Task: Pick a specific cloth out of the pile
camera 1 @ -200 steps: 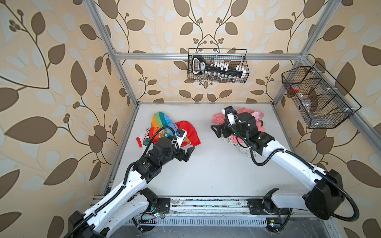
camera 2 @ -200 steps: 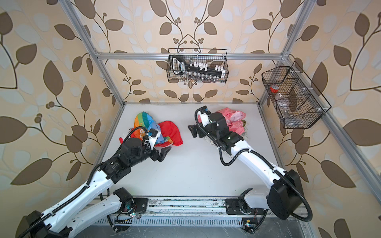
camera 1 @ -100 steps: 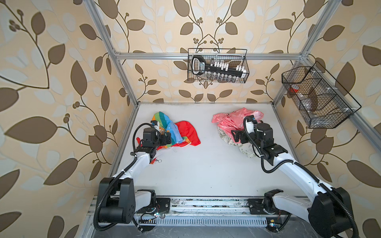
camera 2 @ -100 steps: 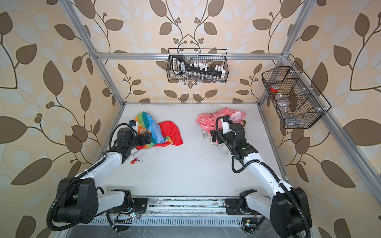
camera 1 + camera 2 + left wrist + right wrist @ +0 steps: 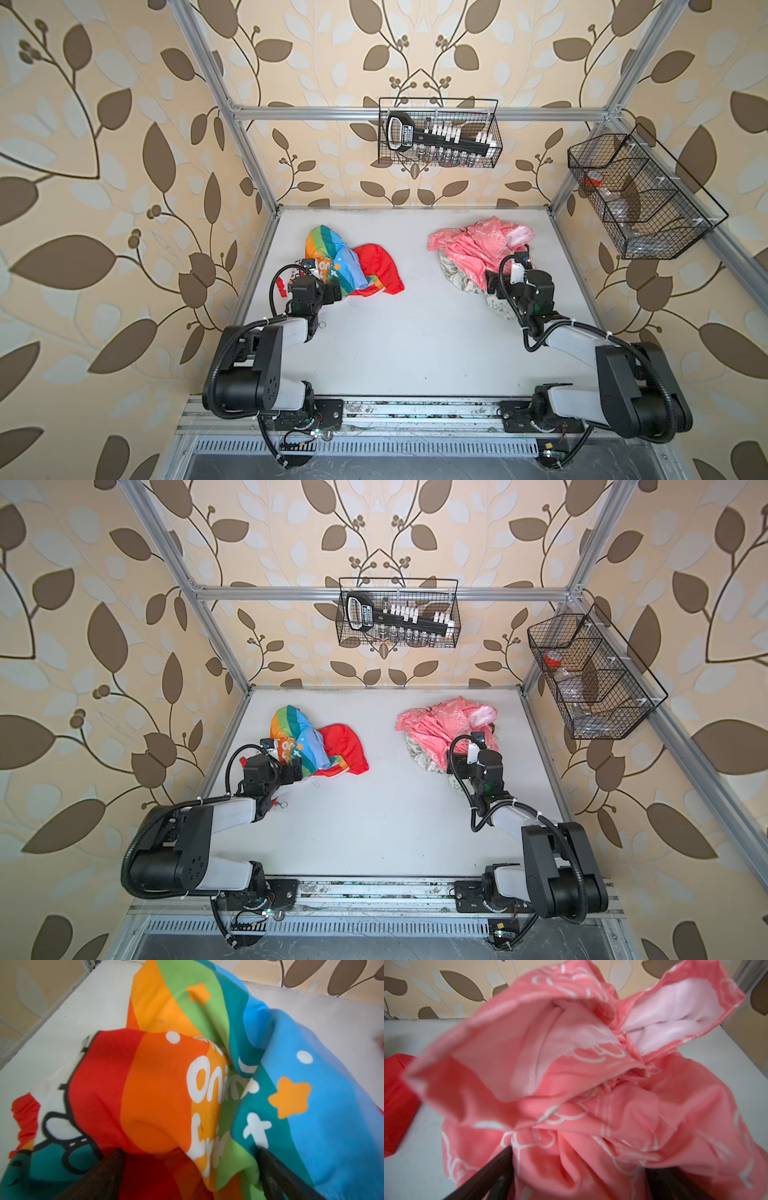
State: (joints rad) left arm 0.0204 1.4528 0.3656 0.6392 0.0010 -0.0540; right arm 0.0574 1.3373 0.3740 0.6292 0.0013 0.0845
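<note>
1. Left gripper (image 5: 189, 1150): jaws spread wide. Rainbow fabric bulges up between them, but I don't see it pinched, so I'd call it not gripping.
2. Right gripper (image 5: 578, 1159): jaws wide apart too, nosed into salmon-pink folds with nothing clamped.
3. The cloth (image 5: 357, 270) (rainbow stripes, light blue patches, big red flap) lies crumpled at about 10 o'clock on the table (image 5: 415, 332). The left gripper is at the cloth's 7 o'clock edge.
4. The pile (image 5: 469, 253) sits at about 2 o'clock, with the right gripper at its 5 o'clock edge. There's a bare strip of table between cloth and pile, and they're well apart.
5. Progress, my read: the picking-out looks basically done, since the rainbow one lies on its own and clear of the rest. All that seems left is for both arms to back off.
6. Counts:
   - 2 grippers
   - 1 rainbow cloth
   - 1 pile showing at least 2 fabrics, the salmon-pink cloth (image 5: 591, 1105) and the cream cloth (image 5: 451, 270). I can't tell if more are buried underneath.
   - 2 wire baskets on the walls
</note>
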